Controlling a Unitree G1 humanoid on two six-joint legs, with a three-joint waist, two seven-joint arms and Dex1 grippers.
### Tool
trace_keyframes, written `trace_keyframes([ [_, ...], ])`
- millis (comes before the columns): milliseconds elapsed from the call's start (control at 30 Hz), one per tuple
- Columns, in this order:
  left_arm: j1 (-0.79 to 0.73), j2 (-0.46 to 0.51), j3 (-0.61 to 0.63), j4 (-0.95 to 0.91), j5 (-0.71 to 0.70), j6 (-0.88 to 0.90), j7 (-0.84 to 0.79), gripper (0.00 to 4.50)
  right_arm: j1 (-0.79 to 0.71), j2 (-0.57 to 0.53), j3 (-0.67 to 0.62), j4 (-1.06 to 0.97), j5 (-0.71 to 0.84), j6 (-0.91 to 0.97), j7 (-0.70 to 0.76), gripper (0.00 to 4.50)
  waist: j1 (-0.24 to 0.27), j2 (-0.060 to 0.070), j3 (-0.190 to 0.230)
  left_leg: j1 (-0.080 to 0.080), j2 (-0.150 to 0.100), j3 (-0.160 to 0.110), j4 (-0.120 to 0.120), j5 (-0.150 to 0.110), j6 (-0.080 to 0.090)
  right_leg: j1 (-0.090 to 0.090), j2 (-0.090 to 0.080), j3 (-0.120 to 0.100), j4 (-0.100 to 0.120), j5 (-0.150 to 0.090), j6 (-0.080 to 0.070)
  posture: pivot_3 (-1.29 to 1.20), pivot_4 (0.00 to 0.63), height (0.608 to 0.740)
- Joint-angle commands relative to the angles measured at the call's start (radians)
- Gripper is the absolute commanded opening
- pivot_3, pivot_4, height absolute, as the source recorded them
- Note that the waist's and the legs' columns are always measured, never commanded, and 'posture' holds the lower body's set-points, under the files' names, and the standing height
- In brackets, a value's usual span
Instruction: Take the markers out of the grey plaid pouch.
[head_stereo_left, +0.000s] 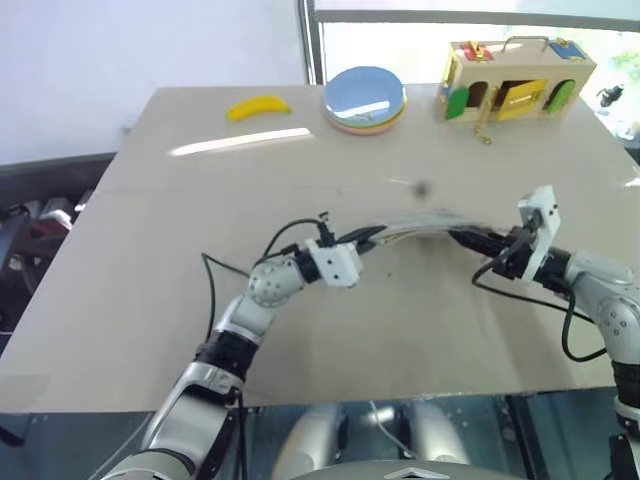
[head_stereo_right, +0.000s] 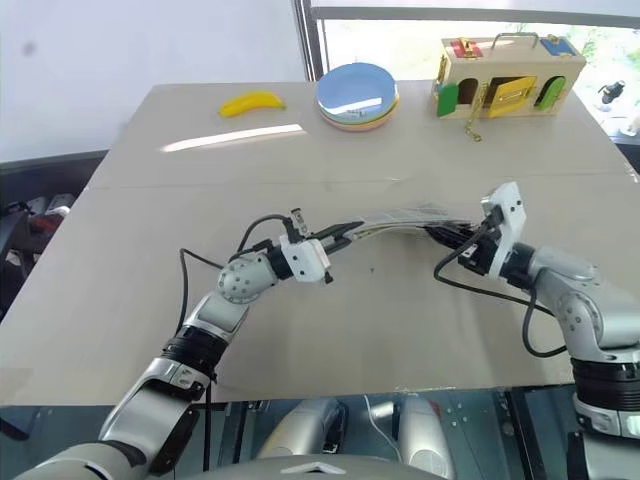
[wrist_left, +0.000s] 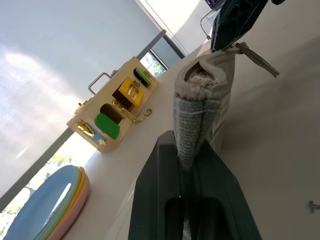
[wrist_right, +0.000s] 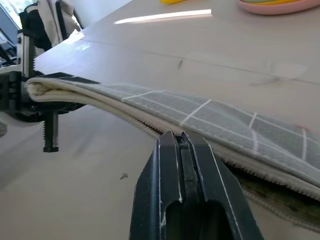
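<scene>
- Hanging in the air at the centre of the head views, the pouch is stretched between the two grippers above the table, bowed slightly upward in the middle.
- The left gripper has its jaws clamped on the pouch's left end; the left wrist view shows the folded grey fabric pinched between the fingers.
- The right gripper is partway along the pouch. In the right wrist view its jaws look pressed together at the zipper edge, though I cannot tell exactly what they grip there, the edge or the pull.
- No markers can be seen on the table or sticking out of the pouch, so I judge they are inside and none has been taken out.
- How far the zipper is open is hard to tell; a dark gap shows along the edge at the lower right of the right wrist view.
- Left to do, as I judge: open the mouth enough, then draw or tip both markers out.
- Farther off, along the table's far edge in the upper part of the head views, lie a banana, stacked plates and a wooden box, all well apart from the pouch.
</scene>
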Motion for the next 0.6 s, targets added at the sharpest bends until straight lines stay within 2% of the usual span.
trace_keyframes([
  [33, -0.020, -0.006, 0.007, -0.017, -0.006, -0.010, 0.012, 0.00, 0.007, -0.011, -0.009, -0.049, 0.012, 0.005, -0.001, 0.04, -0.001, 0.000, 0.000, 0.000, 0.000, 0.000, 0.000, 0.000, 0.000, 0.000, 0.000, 0.000, 0.000, 0.000, 0.000, 0.00, 0.150, 0.740],
  [333, -0.015, -0.011, -0.003, -0.026, -0.030, -0.012, -0.017, 0.00, -0.043, 0.011, 0.004, 0.040, -0.068, -0.023, -0.077, 0.04, -0.001, 0.000, 0.000, 0.000, 0.000, 0.000, 0.000, 0.000, 0.000, 0.000, 0.000, 0.000, 0.000, 0.000, 0.000, 0.00, 0.150, 0.740],
  [467, 0.002, -0.012, -0.014, -0.058, -0.096, 0.024, -0.083, 0.00, -0.093, -0.010, 0.063, 0.094, -0.158, -0.091, -0.043, 0.04, -0.002, 0.000, 0.000, 0.000, 0.000, 0.000, 0.000, 0.000, 0.000, 0.000, 0.000, 0.000, 0.000, 0.000, 0.000, 0.00, 0.150, 0.740],
  [500, 0.007, -0.011, -0.016, -0.065, -0.110, 0.031, -0.100, 0.00, -0.101, -0.033, 0.103, 0.095, -0.201, -0.121, -0.016, 0.42, -0.002, 0.000, 0.000, 0.000, 0.000, 0.000, 0.000, 0.000, 0.000, 0.000, 0.000, 0.000, 0.000, 0.000, 0.000, 0.00, 0.150, 0.740],
  [533, 0.011, -0.010, -0.018, -0.072, -0.123, 0.039, -0.116, 0.00, -0.108, -0.051, 0.136, 0.095, -0.237, -0.144, 0.002, 0.56, -0.003, 0.000, 0.000, 0.000, 0.000, 0.000, 0.000, 0.000, 0.000, 0.000, 0.000, 0.000, 0.000, 0.000, 0.000, 0.00, 0.150, 0.740],
  [600, 0.022, -0.008, -0.021, -0.092, -0.153, 0.062, -0.151, 0.00, -0.132, -0.072, 0.190, 0.097, -0.292, -0.176, 0.024, 1.37, -0.003, 0.000, 0.000, 0.000, 0.000, 0.001, 0.000, 0.000, 0.000, 0.000, 0.000, -0.001, 0.000, 0.000, 0.000, 0.00, 0.150, 0.740],
])
